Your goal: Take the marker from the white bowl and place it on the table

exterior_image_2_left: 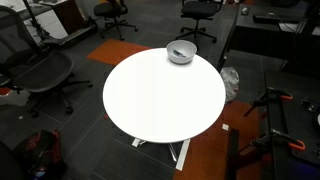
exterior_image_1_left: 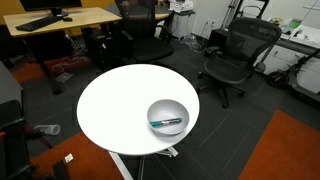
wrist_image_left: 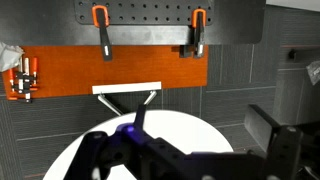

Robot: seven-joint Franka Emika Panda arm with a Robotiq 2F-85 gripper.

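The white bowl (exterior_image_1_left: 168,115) stands on the round white table (exterior_image_1_left: 115,105) near its edge, and it also shows at the table's far edge in an exterior view (exterior_image_2_left: 181,51). The teal marker (exterior_image_1_left: 166,123) with a dark end lies inside the bowl. It is only a faint dark streak in the other exterior view (exterior_image_2_left: 180,54). The arm shows only at the far right edge of one exterior view. In the wrist view my gripper (wrist_image_left: 195,145) appears as dark blurred parts at the bottom, open and empty, above the table's edge (wrist_image_left: 185,125). The bowl and the marker are out of the wrist view.
Black office chairs (exterior_image_1_left: 235,55) (exterior_image_1_left: 145,30) and a wooden desk (exterior_image_1_left: 60,20) stand beyond the table. Another chair (exterior_image_2_left: 40,70) is beside it. Orange carpet (exterior_image_1_left: 285,150) lies near the pedestal. The wrist view shows an orange mat (wrist_image_left: 110,70) and a pegboard with clamps (wrist_image_left: 100,25).
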